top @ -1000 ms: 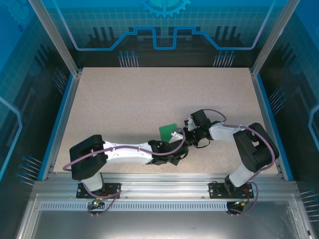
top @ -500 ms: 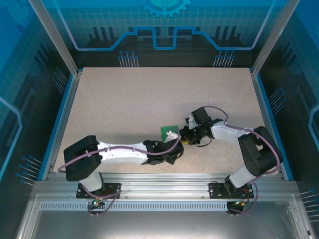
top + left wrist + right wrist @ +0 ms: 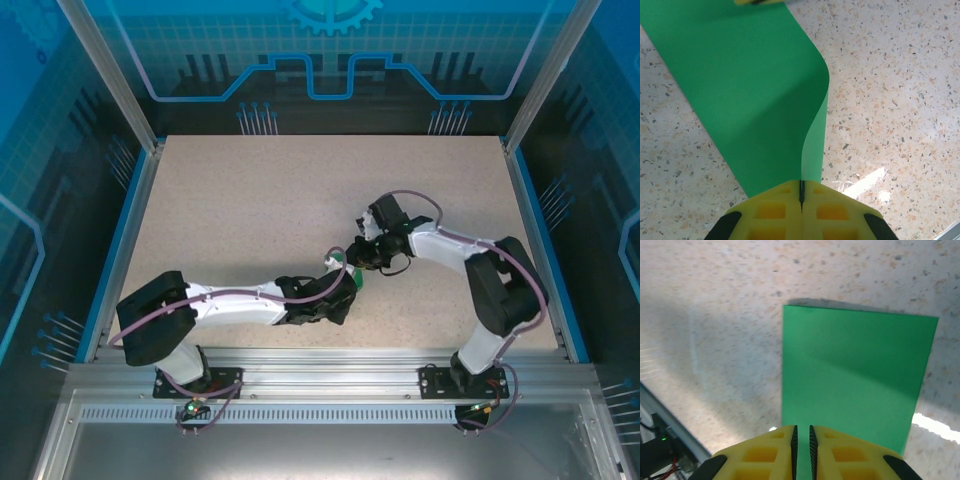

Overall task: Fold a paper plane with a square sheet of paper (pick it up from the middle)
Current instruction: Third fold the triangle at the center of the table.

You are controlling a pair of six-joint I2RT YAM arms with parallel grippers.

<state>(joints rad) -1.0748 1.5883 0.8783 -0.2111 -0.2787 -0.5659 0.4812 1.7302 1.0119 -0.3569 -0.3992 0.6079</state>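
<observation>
The fingers of the left gripper (image 3: pixel 801 192) were pressed together on one edge of the square sheet of paper (image 3: pixel 740 90), which bent in a soft curve beyond them. The fingers of the right gripper (image 3: pixel 801 432), nearly together, were over the sheet but held nothing. The sheet was held by the left gripper alone, just above the table (image 3: pixel 890 100). I judged the work early: no sharp crease, nose or wings yet.
</observation>
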